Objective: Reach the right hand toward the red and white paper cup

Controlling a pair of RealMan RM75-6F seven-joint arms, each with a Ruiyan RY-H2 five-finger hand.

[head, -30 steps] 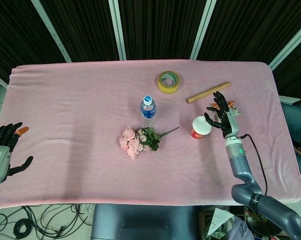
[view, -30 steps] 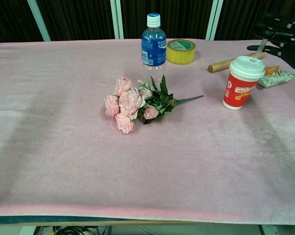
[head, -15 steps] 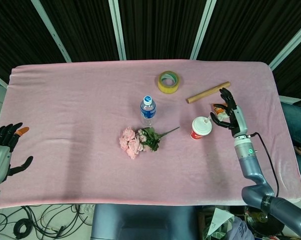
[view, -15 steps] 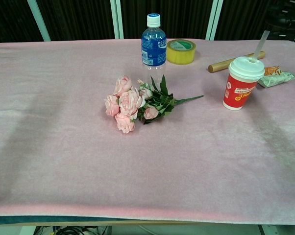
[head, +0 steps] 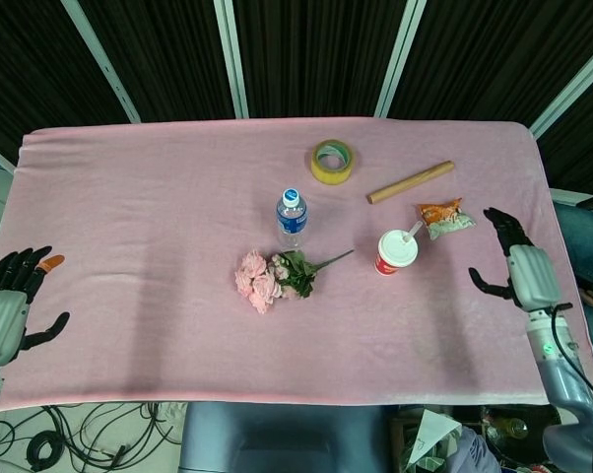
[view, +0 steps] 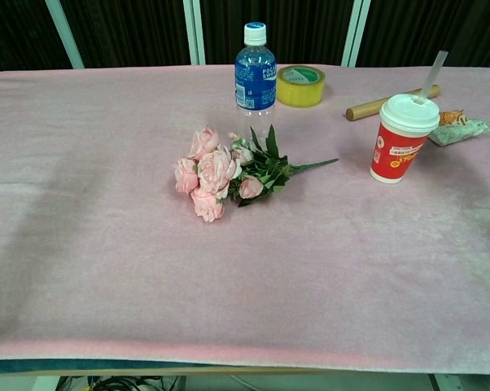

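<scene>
The red and white paper cup [head: 395, 252] [view: 402, 138] stands upright with a white lid and a straw, right of the table's middle. My right hand [head: 514, 268] hovers open well to the cup's right, near the table's right edge, fingers spread, holding nothing. It does not show in the chest view. My left hand [head: 11, 304] hangs open off the table's left front corner, empty.
A bunch of pink flowers [head: 272, 276] lies at the centre, with a water bottle [head: 291, 216] behind it. A yellow tape roll [head: 332, 161] lies behind and left of the cup; a wooden stick [head: 410, 182] and a snack packet [head: 443, 218] lie behind and right of the cup.
My right hand has drawn back from beside the cup to the right and toward the front edge, leaving the chest view. The left hand has barely shifted.
</scene>
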